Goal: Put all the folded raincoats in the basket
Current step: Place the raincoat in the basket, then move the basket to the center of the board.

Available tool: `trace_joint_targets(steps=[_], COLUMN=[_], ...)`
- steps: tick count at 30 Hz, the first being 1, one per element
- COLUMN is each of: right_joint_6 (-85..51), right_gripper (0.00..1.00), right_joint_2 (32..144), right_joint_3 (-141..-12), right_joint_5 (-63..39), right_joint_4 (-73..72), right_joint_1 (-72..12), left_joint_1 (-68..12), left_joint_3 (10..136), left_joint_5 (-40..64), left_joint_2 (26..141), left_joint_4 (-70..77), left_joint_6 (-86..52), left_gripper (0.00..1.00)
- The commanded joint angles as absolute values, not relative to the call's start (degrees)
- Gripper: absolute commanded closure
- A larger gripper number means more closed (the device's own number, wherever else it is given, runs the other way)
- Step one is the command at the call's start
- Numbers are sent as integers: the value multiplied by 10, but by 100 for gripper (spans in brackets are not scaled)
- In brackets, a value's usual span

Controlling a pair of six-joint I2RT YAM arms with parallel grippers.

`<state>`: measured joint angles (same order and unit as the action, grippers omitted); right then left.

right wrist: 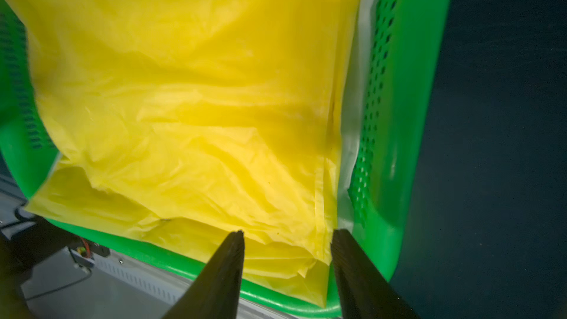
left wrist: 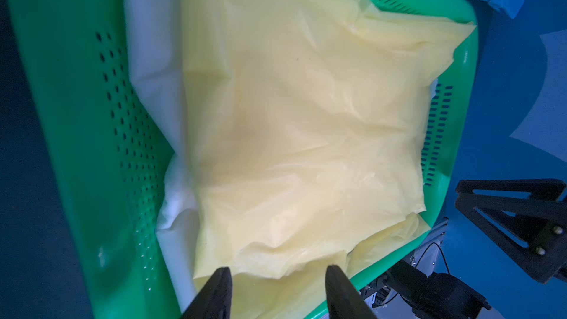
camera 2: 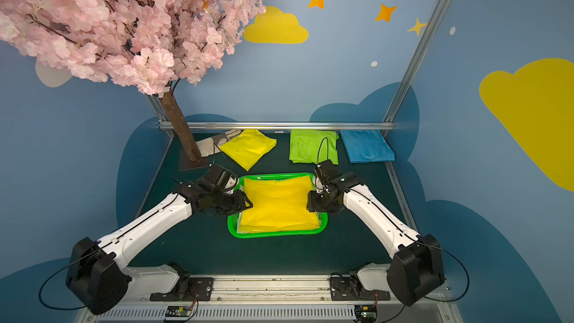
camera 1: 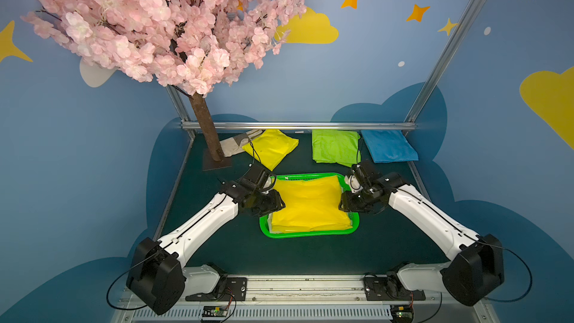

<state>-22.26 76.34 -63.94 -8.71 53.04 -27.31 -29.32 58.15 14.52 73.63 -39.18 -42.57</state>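
Though crumpled, raincoat point(camera 1: 310, 203) inside basket point(camera 1: 307, 233).

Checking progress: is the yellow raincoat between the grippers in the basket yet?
In. The yellow raincoat lies folded inside the basket, edges lapping the rim.

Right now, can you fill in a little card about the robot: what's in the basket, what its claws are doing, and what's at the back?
basket: bright green, middle of the table
inside it: yellow raincoat, folded, on top of a white layer
left claw: open, holding nothing, over the raincoat's edge
right claw: open, holding nothing, over the opposite edge
at the back: yellow bundle, green bundle, blue bundle
back left corner: pink blossom tree
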Motion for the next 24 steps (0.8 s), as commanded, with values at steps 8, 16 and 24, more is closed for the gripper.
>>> trace_joint_targets(steps=[8,16,24], right_joint_6=[-180,-142,-127], right_gripper=[34,45,38], right_joint_2=[838,944,941], right_joint_3=[-695,-730,-757], right_joint_5=[-19,-72,-46], right_joint_4=[555,553,561], right_joint_1=[-190,-231,-285], left_joint_1=[-222,-188,-118], left_joint_3=[585,577,600], left_joint_5=[149,167,163], left_joint_2=[685,684,718], left_joint_4=[-414,-415,-409], left_joint_6=[-395,-380,-367], left_gripper=[46,46,43])
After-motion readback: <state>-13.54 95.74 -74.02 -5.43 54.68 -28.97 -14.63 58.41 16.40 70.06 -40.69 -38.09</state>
